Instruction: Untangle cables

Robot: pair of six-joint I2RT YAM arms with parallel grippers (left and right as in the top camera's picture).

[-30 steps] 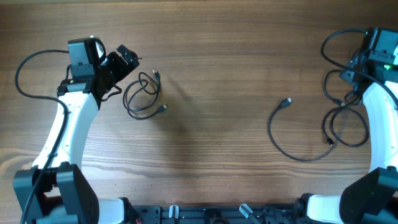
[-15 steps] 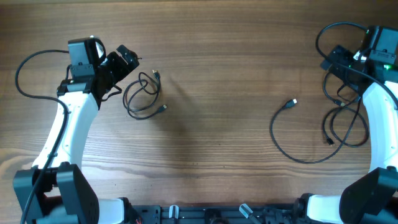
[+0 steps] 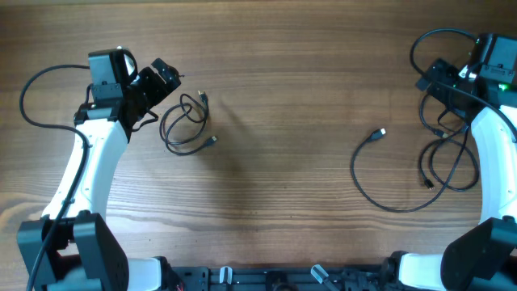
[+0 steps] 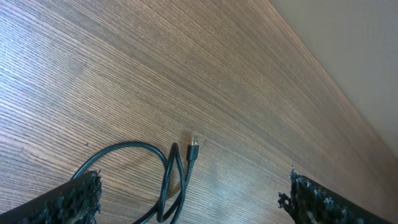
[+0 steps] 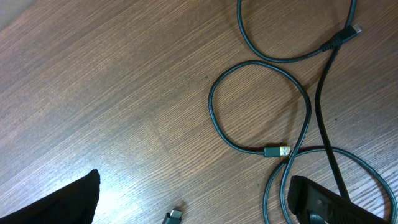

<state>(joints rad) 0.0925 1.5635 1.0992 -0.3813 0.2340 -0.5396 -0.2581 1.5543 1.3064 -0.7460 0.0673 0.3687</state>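
Note:
The cables lie apart in two places. A small black coiled cable (image 3: 184,125) lies just right of my left gripper (image 3: 168,79), which is open and empty; in the left wrist view its loop (image 4: 169,180) and plug (image 4: 194,147) lie between the spread fingers (image 4: 78,199). On the right, a long black cable (image 3: 359,184) with a plug (image 3: 378,134) arcs toward overlapping loops (image 3: 448,162) beside the right arm. My right gripper (image 3: 432,78) is open and empty above those loops; its wrist view shows a loop (image 5: 214,112), a gold-tipped plug (image 5: 277,150) and another plug (image 5: 174,216).
Thicker black arm wires (image 3: 28,89) curl by the left arm and above the right gripper (image 3: 428,40). The wooden table (image 3: 283,97) spans the view. The far table edge shows in the left wrist view (image 4: 348,93).
A second ago my right gripper sat farther right; it has moved left and slightly toward the far table edge. The loops and the long cable's plug shifted slightly right. The left arm has not moved.

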